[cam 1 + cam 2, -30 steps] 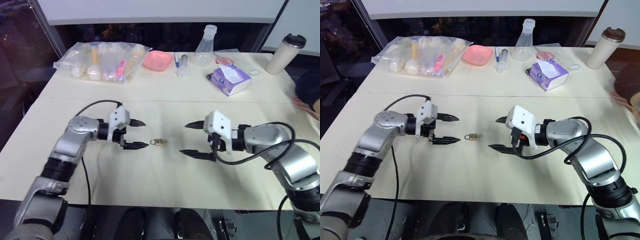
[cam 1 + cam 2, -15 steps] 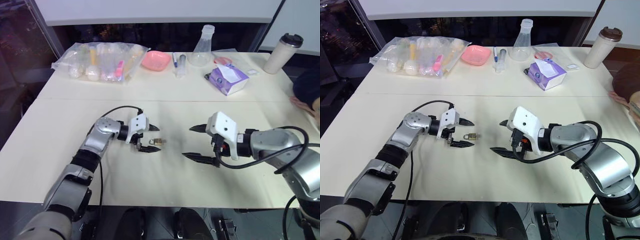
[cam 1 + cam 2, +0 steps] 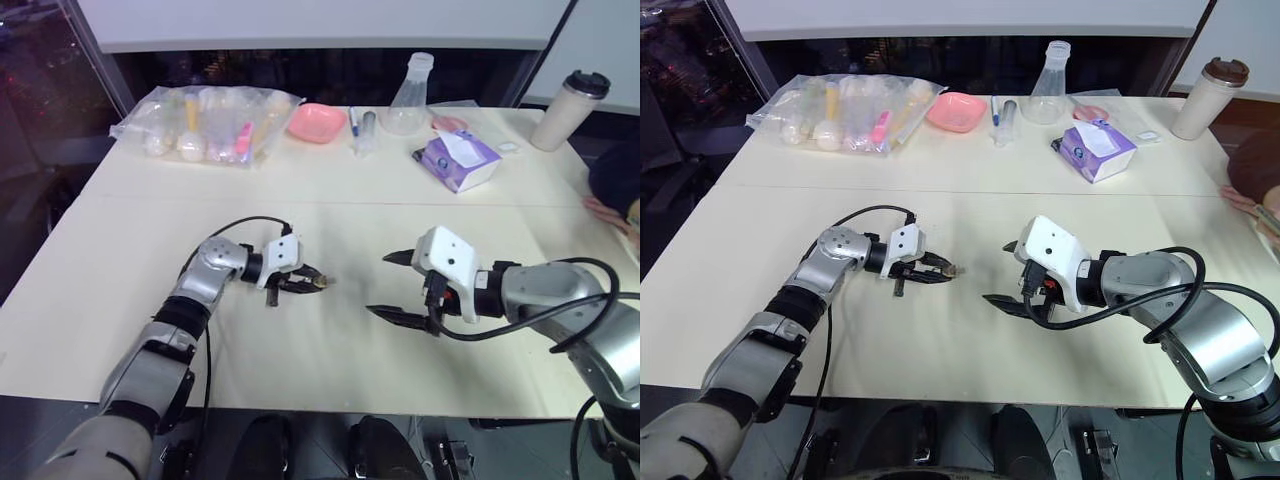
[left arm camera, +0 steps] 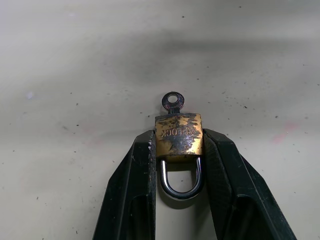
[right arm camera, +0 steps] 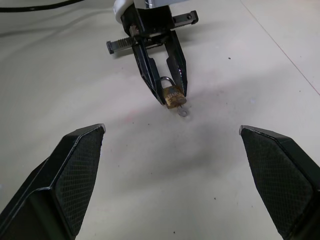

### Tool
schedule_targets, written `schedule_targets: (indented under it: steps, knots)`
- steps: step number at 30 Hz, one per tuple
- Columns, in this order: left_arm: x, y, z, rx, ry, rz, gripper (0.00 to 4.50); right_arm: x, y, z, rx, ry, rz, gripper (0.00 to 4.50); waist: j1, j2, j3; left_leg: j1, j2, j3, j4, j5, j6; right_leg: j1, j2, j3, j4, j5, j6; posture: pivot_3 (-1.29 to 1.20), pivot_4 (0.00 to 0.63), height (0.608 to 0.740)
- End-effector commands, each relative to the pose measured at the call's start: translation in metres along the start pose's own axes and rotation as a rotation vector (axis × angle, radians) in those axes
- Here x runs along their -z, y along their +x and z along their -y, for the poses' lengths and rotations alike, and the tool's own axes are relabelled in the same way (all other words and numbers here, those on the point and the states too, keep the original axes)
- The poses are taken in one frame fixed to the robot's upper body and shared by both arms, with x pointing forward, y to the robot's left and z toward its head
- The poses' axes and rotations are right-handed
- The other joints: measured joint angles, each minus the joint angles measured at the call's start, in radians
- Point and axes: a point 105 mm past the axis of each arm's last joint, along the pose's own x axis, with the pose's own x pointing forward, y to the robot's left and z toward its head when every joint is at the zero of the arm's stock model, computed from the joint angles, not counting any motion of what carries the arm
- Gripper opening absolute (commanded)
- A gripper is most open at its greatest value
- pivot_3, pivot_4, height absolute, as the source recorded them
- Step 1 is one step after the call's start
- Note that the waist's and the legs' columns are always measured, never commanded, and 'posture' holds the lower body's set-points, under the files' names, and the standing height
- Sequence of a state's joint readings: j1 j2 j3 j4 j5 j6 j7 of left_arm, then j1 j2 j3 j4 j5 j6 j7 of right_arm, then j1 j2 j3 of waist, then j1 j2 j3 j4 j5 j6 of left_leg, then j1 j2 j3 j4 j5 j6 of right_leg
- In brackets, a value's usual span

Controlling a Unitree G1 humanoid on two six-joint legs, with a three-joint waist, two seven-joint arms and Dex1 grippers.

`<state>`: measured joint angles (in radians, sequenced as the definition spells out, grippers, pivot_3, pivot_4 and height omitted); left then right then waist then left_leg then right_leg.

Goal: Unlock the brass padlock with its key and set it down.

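The brass padlock lies on the pale table with its silvery shackle toward the left wrist. The key sticks out of the lock's far end, its round bow resting on the table. My left gripper is shut on the padlock's body, one black finger on each side. My right gripper hovers open a short way to the right, pointing at the lock, with nothing between its fingers. From the right wrist, the padlock and key sit at the left fingertips.
Along the table's far side stand a clear bag of items, a pink bowl, a syringe, a glass flask, a purple tissue pack and a lidded cup. A person's hand rests at the right edge.
My left gripper moved right and down to the padlock and closed on its body. The right gripper stayed open and nearly still.
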<state>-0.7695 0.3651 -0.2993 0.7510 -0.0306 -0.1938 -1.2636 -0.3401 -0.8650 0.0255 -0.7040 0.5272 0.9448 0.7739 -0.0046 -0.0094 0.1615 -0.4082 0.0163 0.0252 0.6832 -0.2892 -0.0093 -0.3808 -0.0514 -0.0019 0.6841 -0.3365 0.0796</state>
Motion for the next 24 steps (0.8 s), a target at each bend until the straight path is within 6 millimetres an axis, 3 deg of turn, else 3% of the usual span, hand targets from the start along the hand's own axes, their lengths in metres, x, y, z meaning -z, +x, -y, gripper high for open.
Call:
schedule_targets:
  steps: [1, 7, 12, 17, 22, 24]
  knots:
    - [0.011, 0.004, 0.005, 0.011, -0.012, -0.052, 0.73, -0.010, -0.005, 0.000, 0.013, -0.053, 0.027, 4.50, 0.004, 0.000, 0.000, 0.000, 0.000, 0.000, 0.000, 0.000, 0.000, 0.000, 0.000, 0.000, 0.000, 0.000, 0.000, 0.00, 0.150, 0.740]
    - [-0.006, -0.017, 0.000, 0.013, 0.034, 0.006, 0.73, -0.011, -0.005, 0.003, 0.004, -0.070, 0.034, 4.50, 0.003, 0.000, 0.000, -0.001, 0.000, 0.000, 0.000, 0.000, 0.000, -0.001, 0.000, 0.000, 0.000, 0.000, 0.000, 0.00, 0.150, 0.740]
    - [-0.041, -0.051, -0.001, 0.041, 0.056, 0.091, 0.73, -0.008, 0.001, 0.009, -0.015, -0.090, 0.042, 4.50, -0.009, 0.000, 0.000, -0.002, 0.001, 0.000, -0.001, 0.000, 0.000, -0.003, 0.001, 0.000, 0.000, 0.000, 0.000, 0.00, 0.150, 0.740]
    - [-0.060, -0.070, 0.004, 0.043, 0.081, 0.107, 0.73, -0.013, 0.006, 0.018, -0.001, -0.173, 0.069, 4.50, -0.008, 0.000, 0.000, -0.002, 0.001, 0.000, -0.001, 0.000, 0.000, -0.003, 0.001, 0.000, 0.000, 0.000, 0.000, 0.00, 0.150, 0.740]
    - [-0.072, -0.078, 0.008, 0.039, 0.086, 0.120, 0.73, -0.020, 0.013, 0.026, 0.034, -0.332, 0.097, 4.50, -0.007, 0.000, 0.000, -0.002, 0.001, 0.000, -0.001, 0.000, 0.000, -0.003, 0.001, 0.000, 0.000, 0.000, 0.000, 0.00, 0.150, 0.740]
    - [-0.077, -0.079, 0.003, 0.008, 0.070, 0.144, 0.73, -0.017, 0.024, 0.033, 0.099, -0.605, 0.064, 4.50, -0.008, 0.000, 0.000, -0.002, 0.001, 0.000, -0.001, 0.000, 0.000, -0.003, 0.001, 0.000, 0.000, 0.000, 0.000, 0.00, 0.150, 0.740]
